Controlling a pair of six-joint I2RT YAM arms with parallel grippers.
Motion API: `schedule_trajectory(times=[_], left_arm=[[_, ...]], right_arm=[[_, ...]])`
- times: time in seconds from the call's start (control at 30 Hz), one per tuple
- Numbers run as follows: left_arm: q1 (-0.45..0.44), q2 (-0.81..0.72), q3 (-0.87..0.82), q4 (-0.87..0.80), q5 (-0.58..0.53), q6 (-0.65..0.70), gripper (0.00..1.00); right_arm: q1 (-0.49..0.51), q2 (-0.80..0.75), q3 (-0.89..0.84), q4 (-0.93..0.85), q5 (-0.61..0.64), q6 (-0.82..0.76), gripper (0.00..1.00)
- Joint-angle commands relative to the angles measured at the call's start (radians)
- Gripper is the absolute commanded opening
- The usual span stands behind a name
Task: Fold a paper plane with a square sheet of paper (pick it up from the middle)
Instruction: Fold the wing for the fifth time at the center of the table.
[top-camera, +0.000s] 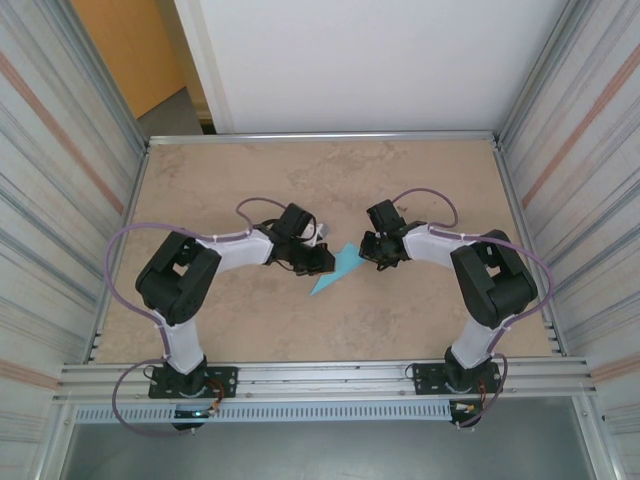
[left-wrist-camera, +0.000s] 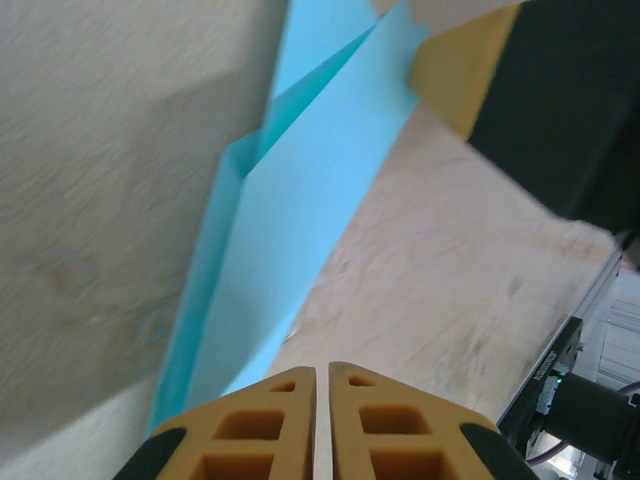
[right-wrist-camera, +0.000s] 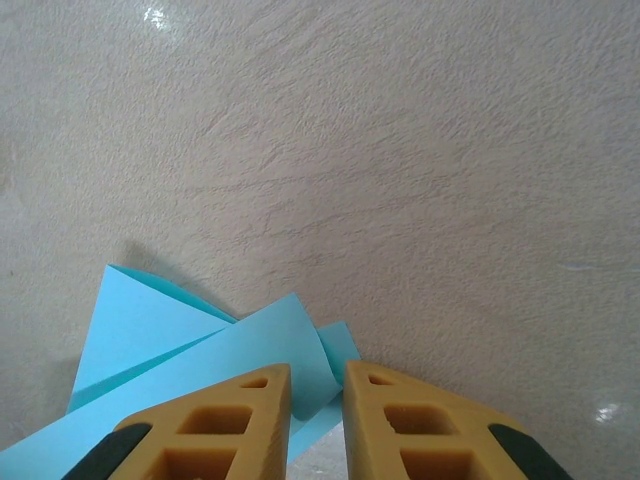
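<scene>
paper plane (top-camera: 335, 270) lies on the surface (top-camera: 400, 190) in the gap between my left gripper (top-camera: 322, 262) and my right gripper (top-camera: 368, 252). its narrow point runs back past my left gripper toward my bases, and its wider end sits at my right gripper's tips.

i judge it almost weightless, limp across the flat panels and stiffer only along the creases. it is likely to skate on this smooth surface and to take a permanent mark wherever i pinch it. seen from my left wrist, one flap stands up off the body of the paper plane (left-wrist-camera: 300, 220), so the layers are springy and not yet pressed flat. the best hold, i think, is mid-length on the centre crease where the layers stack, not the tip or a loose flap.

my left gripper (left-wrist-camera: 322, 385) is all but closed, with a hairline slit between its jaws. the paper runs right up to it, but i cannot tell whether any of it is caught. my right gripper (right-wrist-camera: 317, 385) shows a narrow gap with a fold of the paper plane (right-wrist-camera: 150, 330) reaching into it; i cannot tell whether it presses on that fold.

ahead of both grippers the surface (right-wrist-camera: 400, 150) is bare, and the side walls (top-camera: 60, 150) and near rail (top-camera: 330, 378) are well apart from me. the tight spot is between my own two grippers, which are near each other.
</scene>
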Motion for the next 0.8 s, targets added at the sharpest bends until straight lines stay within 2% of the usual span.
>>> schedule_trajectory(times=[0.0, 0.4, 0.57, 0.77], left_arm=[[-0.008, 0.048, 0.047, -0.02, 0.014, 0.029, 0.11], [-0.013, 0.149, 0.107, -0.073, 0.002, 0.036, 0.1], [-0.02, 0.171, 0.106, -0.151, -0.036, 0.074, 0.09], [-0.024, 0.197, 0.075, -0.191, -0.072, 0.097, 0.07]], right_arm=[[-0.002, 0.048, -0.014, -0.056, -0.015, -0.026, 0.2], [-0.005, 0.056, -0.02, -0.049, -0.027, -0.035, 0.17], [-0.011, 0.048, -0.026, -0.048, -0.026, -0.037, 0.17], [-0.047, -0.094, -0.038, -0.036, -0.049, -0.042, 0.26]])
